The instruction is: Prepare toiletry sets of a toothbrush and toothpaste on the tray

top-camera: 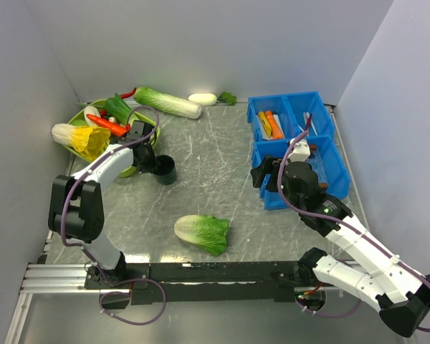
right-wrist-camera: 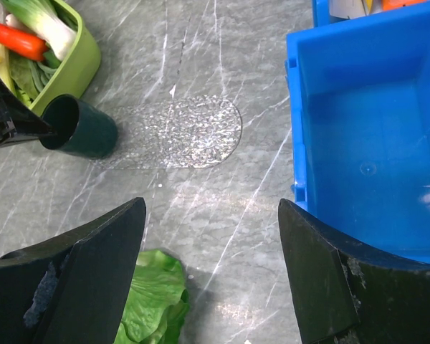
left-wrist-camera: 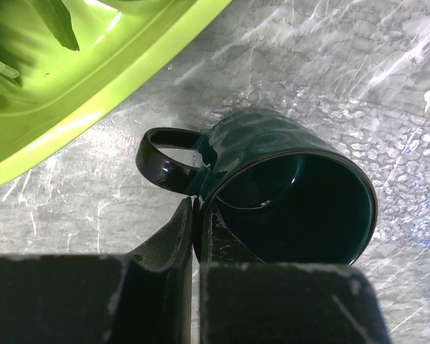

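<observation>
We find left end effector (left-wrist-camera: 196,206) clamped on mug (left-wrist-camera: 294,193) rim, right end effector (right-wrist-camera: 211,215) open, empty; fetching toothpaste (top-camera: 274,124) we judge next.

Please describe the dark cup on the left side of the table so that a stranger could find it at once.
Look at the lime green tub of vegetables at the table's far left. Just right of it is a dark green mug, its rim pinched by the left hand. It is the only glossy, handled vessel among leafy produce.
</observation>
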